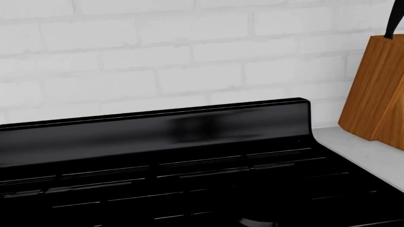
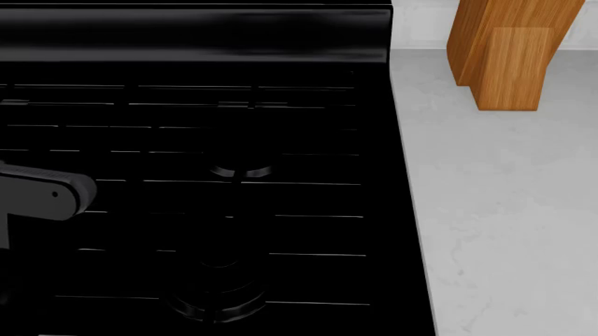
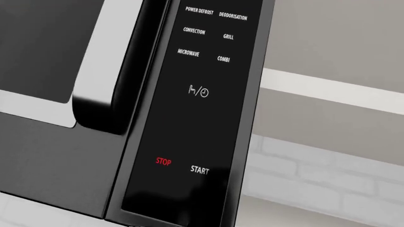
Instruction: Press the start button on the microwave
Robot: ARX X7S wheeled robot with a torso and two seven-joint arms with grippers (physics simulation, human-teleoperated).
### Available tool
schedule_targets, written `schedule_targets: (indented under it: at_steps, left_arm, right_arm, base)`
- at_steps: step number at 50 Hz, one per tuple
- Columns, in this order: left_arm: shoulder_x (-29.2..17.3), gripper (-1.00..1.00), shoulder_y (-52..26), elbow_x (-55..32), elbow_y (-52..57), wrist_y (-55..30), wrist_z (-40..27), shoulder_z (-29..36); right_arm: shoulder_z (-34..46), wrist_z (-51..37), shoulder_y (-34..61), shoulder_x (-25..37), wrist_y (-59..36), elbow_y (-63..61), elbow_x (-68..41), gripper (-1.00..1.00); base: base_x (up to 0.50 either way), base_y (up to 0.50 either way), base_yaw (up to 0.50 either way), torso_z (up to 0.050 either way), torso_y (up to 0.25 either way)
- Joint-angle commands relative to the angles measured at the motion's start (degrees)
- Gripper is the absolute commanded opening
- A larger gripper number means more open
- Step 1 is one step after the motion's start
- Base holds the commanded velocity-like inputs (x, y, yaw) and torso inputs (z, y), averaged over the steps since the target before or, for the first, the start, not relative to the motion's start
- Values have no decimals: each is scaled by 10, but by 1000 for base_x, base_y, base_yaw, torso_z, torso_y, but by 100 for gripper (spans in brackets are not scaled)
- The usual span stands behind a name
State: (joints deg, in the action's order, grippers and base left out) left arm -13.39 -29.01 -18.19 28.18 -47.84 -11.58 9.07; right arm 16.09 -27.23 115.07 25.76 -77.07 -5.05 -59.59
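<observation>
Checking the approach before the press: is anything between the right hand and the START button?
Nothing visible. In the right wrist view the START button on the microwave control panel is unobstructed; the hand itself is out of frame.

- We see a pale grey marbled countertop (image 2: 505, 210) running along the right edge of the black stove (image 2: 206, 140), their edges touching.
- On the countertop, beyond the stove's rear right corner, stands a wooden knife block (image 2: 509, 49); it sits apart from the stove, with a strip of bare counter between them.
- In the left wrist view the same counter (image 1: 360, 151) shows beside the stove's raised back panel (image 1: 158, 127), with the knife block (image 1: 375, 99) resting on it near the white brick wall (image 1: 158, 56).
- A black knife handle (image 1: 392, 21) sticks up out of the block.
</observation>
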Motion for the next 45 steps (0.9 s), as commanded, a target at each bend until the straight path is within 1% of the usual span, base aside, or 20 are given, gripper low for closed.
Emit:
schedule_targets:
  at_steps: [1, 10, 18, 33, 45]
  left_arm:
    - [-4, 100, 3, 2, -3, 10, -1, 7]
    - [-5, 100, 3, 0, -5, 13, -2, 10]
    - [-7, 100, 2, -2, -6, 14, -4, 10]
    - [-9, 100, 6, -5, -9, 19, -7, 11]
    - [-11, 100, 10, -7, -8, 21, -11, 12]
  right_arm:
    - [49, 44, 29, -2, 43, 65, 39, -100]
    - [94, 90, 56, -11, 96, 130, 90, -100]
    - [137, 146, 81, -42, 165, 230, 142, -100]
    - [162, 188, 77, -71, 236, 335, 181, -100]
    - [174, 207, 71, -91, 262, 390, 195, -100]
  base:
    - [0, 0, 0, 0, 0]
    - [0, 0, 0, 0, 0]
    - [0, 0, 0, 0, 0]
    - [0, 0, 0, 0, 0]
    - [0, 0, 0, 0, 0]
